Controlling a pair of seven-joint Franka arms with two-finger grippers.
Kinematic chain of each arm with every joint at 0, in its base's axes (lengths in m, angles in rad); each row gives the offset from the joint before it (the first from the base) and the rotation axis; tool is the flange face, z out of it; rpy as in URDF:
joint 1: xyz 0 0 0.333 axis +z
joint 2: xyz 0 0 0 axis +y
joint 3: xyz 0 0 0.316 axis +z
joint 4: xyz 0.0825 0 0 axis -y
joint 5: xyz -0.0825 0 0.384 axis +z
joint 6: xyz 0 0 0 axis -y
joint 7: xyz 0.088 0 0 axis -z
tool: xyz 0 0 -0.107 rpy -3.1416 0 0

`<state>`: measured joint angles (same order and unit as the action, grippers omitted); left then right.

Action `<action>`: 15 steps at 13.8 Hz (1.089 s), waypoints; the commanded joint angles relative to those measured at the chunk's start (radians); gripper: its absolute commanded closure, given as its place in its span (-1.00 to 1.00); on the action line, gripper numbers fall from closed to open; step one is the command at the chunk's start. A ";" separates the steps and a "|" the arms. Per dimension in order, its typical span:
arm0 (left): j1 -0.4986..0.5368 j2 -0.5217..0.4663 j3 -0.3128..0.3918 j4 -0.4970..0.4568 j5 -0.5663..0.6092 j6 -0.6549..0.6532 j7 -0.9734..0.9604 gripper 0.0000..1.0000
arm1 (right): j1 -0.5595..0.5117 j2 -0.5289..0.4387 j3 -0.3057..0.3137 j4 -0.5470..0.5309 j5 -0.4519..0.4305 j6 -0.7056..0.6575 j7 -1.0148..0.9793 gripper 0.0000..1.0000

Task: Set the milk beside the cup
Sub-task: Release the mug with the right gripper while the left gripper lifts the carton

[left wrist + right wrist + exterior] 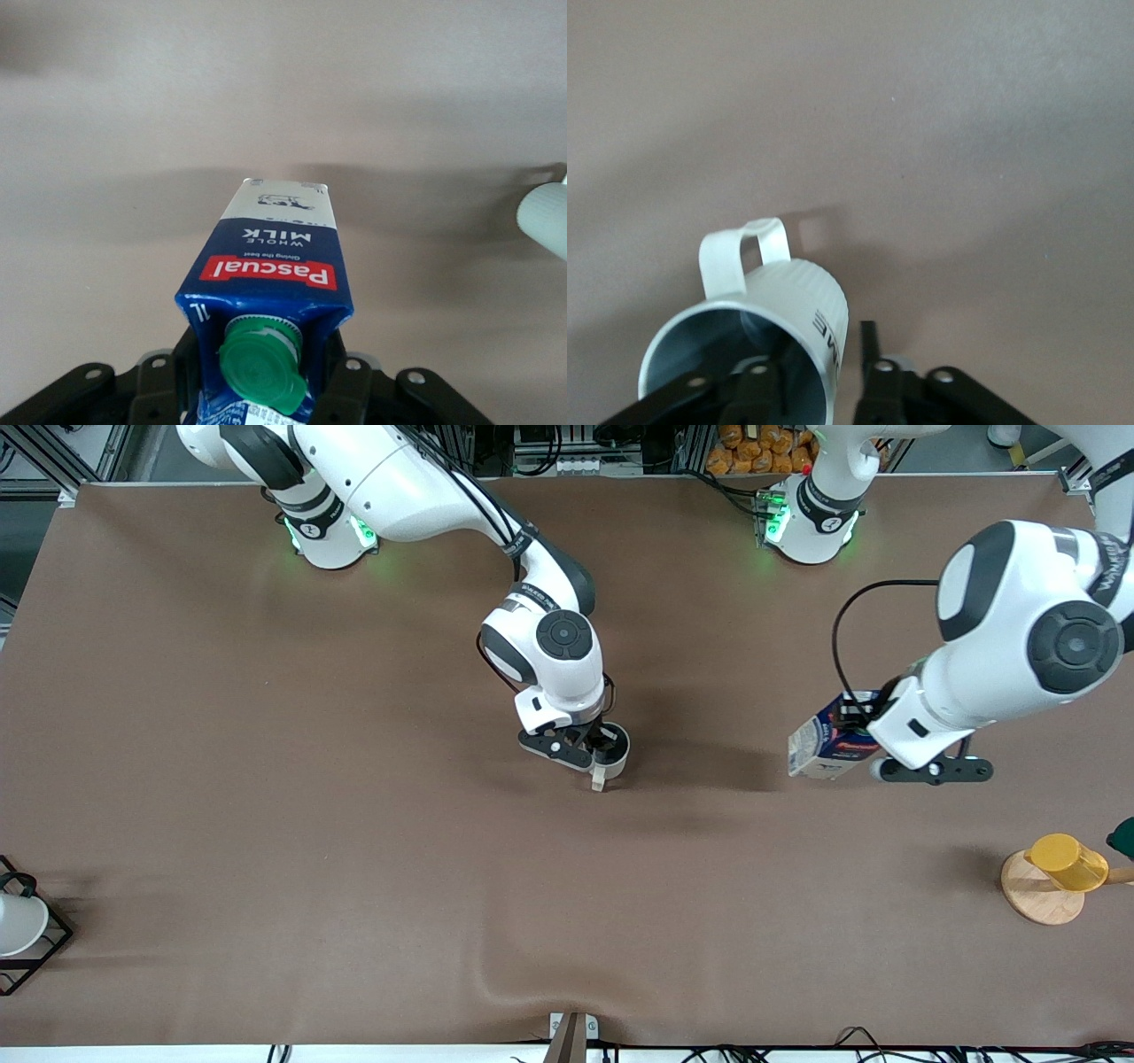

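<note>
A: How is the brown cloth-covered table (266, 824) lit?

B: Evenly and brightly from overhead. Soft shadows fall on the cloth beside the small cream-white mug (613, 755) and the dark-blue gable-top milk carton (828, 737); green lamps glow at both arm bases.

A: And the wrist views?

B: Dimmer and greyer. The carton's green cap (263, 364) is sharp while the cloth blurs; the mug's grey inside (718, 350) shows a faint sheen.

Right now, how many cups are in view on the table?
4: a cream mug mid-table in the right gripper; a yellow cup on a wooden disc and a dark-green cup beside it at the left arm's end; a white cup in a black wire rack at the right arm's end.
</note>
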<state>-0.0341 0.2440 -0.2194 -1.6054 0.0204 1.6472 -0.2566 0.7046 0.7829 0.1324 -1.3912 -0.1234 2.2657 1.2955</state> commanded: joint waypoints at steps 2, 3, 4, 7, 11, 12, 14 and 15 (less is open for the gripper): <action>0.002 -0.012 -0.096 -0.002 0.001 -0.015 -0.149 -0.09 | -0.028 -0.010 -0.004 0.040 -0.018 -0.044 0.015 -1.00; 0.002 -0.009 -0.132 -0.001 0.001 -0.017 -0.197 -0.09 | -0.046 -0.016 0.003 0.063 -0.018 -0.107 0.001 -1.00; 0.000 -0.005 -0.168 -0.001 0.001 -0.015 -0.243 -0.09 | -0.065 -0.017 0.007 0.101 -0.013 -0.174 -0.030 -1.00; -0.003 0.003 -0.256 -0.027 0.001 -0.017 -0.351 -0.09 | -0.135 -0.048 0.026 0.159 0.048 -0.305 -0.146 -1.00; -0.071 0.027 -0.285 -0.041 0.001 -0.015 -0.455 -0.09 | -0.244 -0.178 0.026 0.159 0.162 -0.504 -0.382 -1.00; -0.107 0.038 -0.285 -0.038 0.001 -0.009 -0.508 -0.09 | -0.267 -0.206 0.024 0.159 0.177 -0.543 -0.421 -1.00; -0.171 0.073 -0.285 -0.028 0.003 0.019 -0.590 -0.09 | -0.316 -0.256 0.021 0.159 0.177 -0.578 -0.476 -1.00; -0.196 0.090 -0.285 -0.027 0.004 0.032 -0.613 -0.09 | -0.332 -0.283 0.015 0.156 0.176 -0.587 -0.525 -1.00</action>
<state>-0.1837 0.2972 -0.5054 -1.6520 0.0198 1.6601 -0.8087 0.4160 0.5618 0.1341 -1.2005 0.0352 1.6957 0.8427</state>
